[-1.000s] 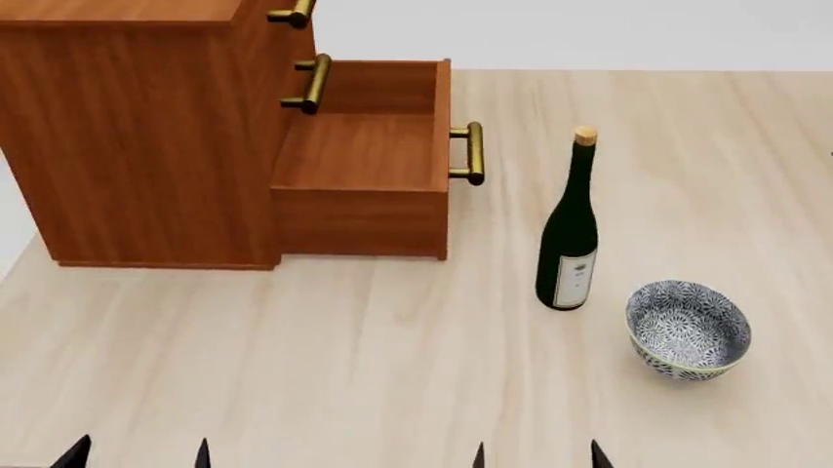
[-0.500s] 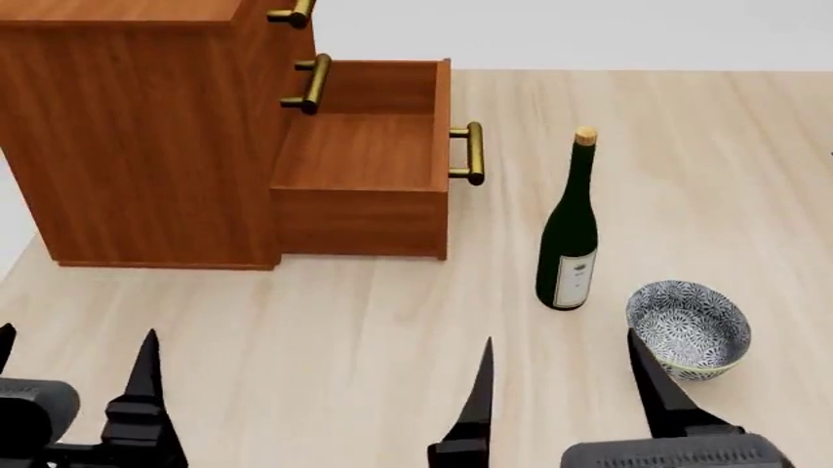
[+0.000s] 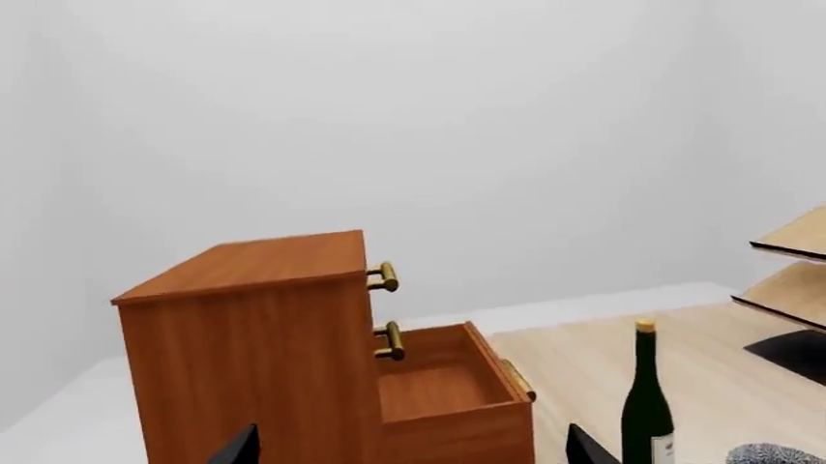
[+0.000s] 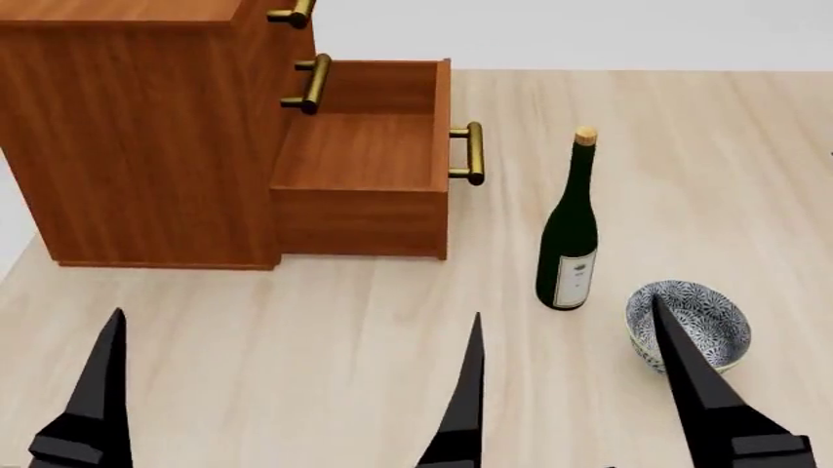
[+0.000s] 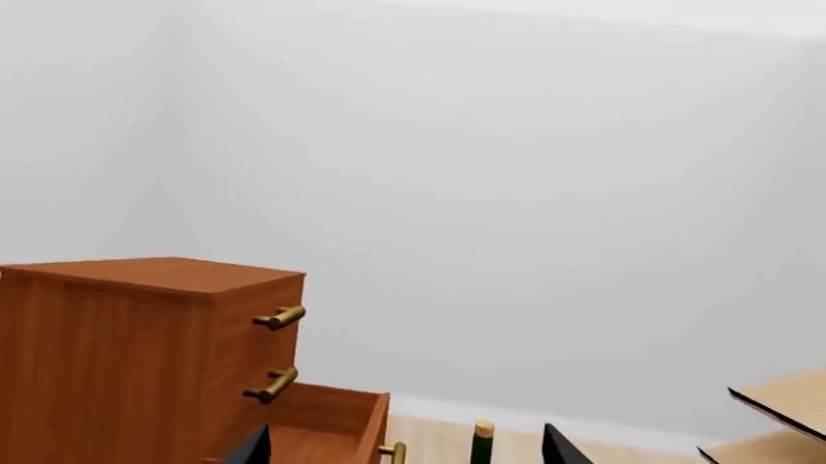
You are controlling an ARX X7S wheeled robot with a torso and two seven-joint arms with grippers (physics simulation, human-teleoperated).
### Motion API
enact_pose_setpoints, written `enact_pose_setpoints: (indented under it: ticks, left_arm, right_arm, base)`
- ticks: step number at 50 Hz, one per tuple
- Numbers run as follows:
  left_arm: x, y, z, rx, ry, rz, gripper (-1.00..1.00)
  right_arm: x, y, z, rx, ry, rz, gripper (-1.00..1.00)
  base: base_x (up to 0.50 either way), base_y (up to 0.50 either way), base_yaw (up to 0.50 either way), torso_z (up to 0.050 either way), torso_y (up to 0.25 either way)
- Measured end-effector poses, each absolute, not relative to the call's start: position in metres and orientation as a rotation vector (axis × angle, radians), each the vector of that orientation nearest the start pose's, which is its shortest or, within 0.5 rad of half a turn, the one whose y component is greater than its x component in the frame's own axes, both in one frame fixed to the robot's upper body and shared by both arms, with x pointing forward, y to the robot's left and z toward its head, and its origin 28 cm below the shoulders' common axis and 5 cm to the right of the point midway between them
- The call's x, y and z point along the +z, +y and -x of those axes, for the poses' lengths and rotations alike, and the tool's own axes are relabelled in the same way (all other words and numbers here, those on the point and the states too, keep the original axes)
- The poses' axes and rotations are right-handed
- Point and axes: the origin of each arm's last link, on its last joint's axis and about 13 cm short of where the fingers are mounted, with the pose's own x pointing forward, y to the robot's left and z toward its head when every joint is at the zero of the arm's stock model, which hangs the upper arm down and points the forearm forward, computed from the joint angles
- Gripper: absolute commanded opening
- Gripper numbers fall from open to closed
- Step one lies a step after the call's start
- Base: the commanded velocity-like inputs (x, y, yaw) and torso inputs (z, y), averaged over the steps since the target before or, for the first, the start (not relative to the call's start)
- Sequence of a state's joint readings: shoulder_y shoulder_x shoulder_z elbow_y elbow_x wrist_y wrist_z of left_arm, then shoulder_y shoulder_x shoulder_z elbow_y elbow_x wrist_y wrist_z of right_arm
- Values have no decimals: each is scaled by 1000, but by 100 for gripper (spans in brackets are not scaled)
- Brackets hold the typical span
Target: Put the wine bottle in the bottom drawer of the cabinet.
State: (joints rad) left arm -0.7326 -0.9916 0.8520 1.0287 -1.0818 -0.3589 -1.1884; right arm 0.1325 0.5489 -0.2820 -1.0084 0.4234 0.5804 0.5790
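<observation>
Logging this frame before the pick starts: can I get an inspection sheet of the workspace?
Surface: pale wooden tabletop.
Job's things: tall dark green glass wine bottle upright, untouched, beside the reddish-brown wooden bottom drawer, which is pulled open and shows nothing inside; reddish-brown three-drawer cabinet.
Clutter: blue-patterned bowl near the bottle.
Grippers: left gripper and right gripper both open, holding nothing.
Cables: nothing seen.
Surroundings: plain white walls; pale wooden rack on a black base.

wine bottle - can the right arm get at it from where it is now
Probably yes. The wine bottle stands upright on the table with bare wood between it and the right gripper, whose jaws are wide apart. The bowl beside it is the only thing close by.
</observation>
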Motion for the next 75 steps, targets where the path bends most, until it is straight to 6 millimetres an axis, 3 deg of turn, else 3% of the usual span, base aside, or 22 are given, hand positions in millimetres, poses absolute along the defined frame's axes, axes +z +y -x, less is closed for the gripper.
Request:
enact_pose_setpoints:
  ticks: [23, 75]
  left_arm:
    - [213, 210, -128, -43, -177, -51, 100]
    - [214, 210, -125, -17, -187, -22, 100]
  right_arm:
    - [182, -90, -145, 107, -400, 129, 100]
    - [175, -88, -144, 116, -372, 125, 100]
  base:
    - [15, 0, 0, 0, 0]
    - [311, 8, 0, 0, 0]
